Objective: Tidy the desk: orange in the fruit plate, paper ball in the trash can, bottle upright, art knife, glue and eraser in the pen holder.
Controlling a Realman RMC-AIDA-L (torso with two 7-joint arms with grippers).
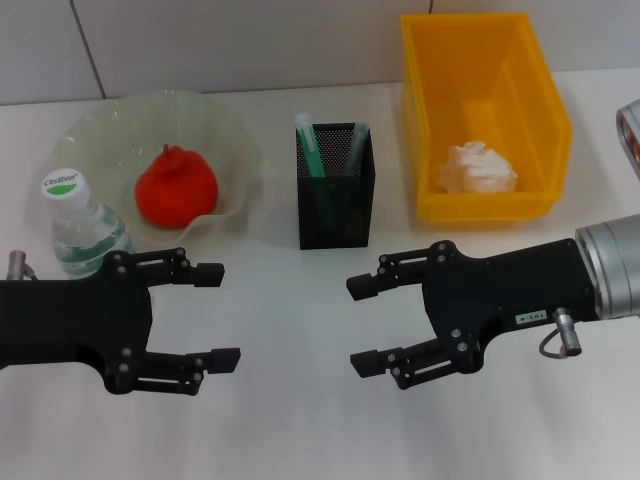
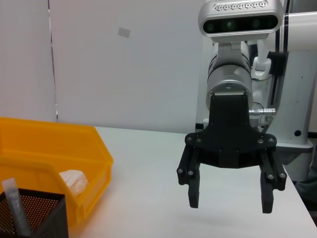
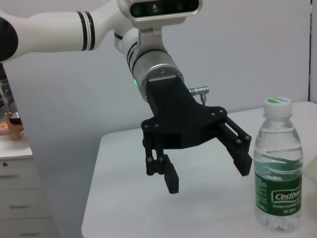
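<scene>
The trash can [image 1: 540,110] at the table's far right holds the paper ball [image 1: 480,167]. The fruit plate [image 1: 215,125] cradles the orange [image 1: 176,187]; the bottle [image 1: 82,228] stands upright beside it. Both pincers, left gripper [image 1: 222,313] and right gripper [image 1: 361,323], hover spread wide and hold nothing, facing each other below the pen holder [image 1: 335,200].

Behind the left claw [image 1: 225,313], the bottle's [image 1: 80,232] base is hidden; items inside the pen holder [image 1: 335,200] cannot be identified.
</scene>
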